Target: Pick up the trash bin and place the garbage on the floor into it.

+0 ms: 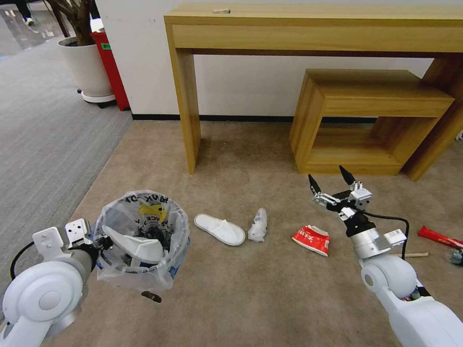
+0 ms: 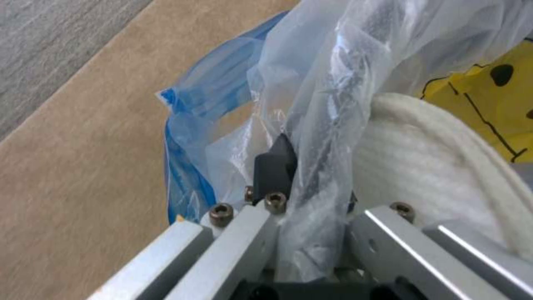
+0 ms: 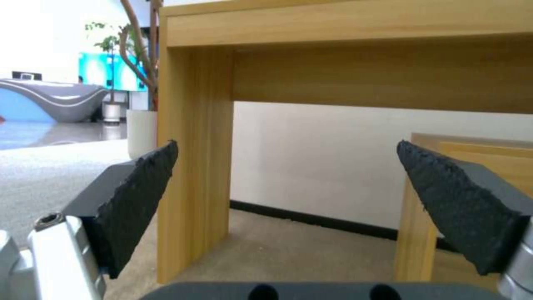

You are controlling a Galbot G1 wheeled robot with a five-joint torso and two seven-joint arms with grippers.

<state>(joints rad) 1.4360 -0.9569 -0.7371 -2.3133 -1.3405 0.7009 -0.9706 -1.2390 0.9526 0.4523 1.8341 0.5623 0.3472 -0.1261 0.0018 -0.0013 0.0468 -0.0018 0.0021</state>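
L gripper (image 1: 102,241) is clamping the bin (image 1: 140,241) by its rim and bag, holding it low at the robot's left with one slipper (image 1: 137,246) inside. R gripper (image 1: 333,185), fingers spread and empty, is hovering above the red packet (image 1: 312,239). Risk: thin bag slipping, bin tipping. Open carpet (image 1: 251,289) ahead; desk leg (image 1: 185,111) and shelf (image 1: 366,120) are crowding the far side.

I faced a tall wooden desk (image 1: 308,29) against a white wall (image 1: 251,86) with a dark skirting strip. A low wooden shelf unit (image 1: 371,120) sat under the desk's right end. Left of the desk stood a white plant pot (image 1: 89,67) and a red box (image 1: 112,67) on grey ribbed carpet (image 1: 43,135).
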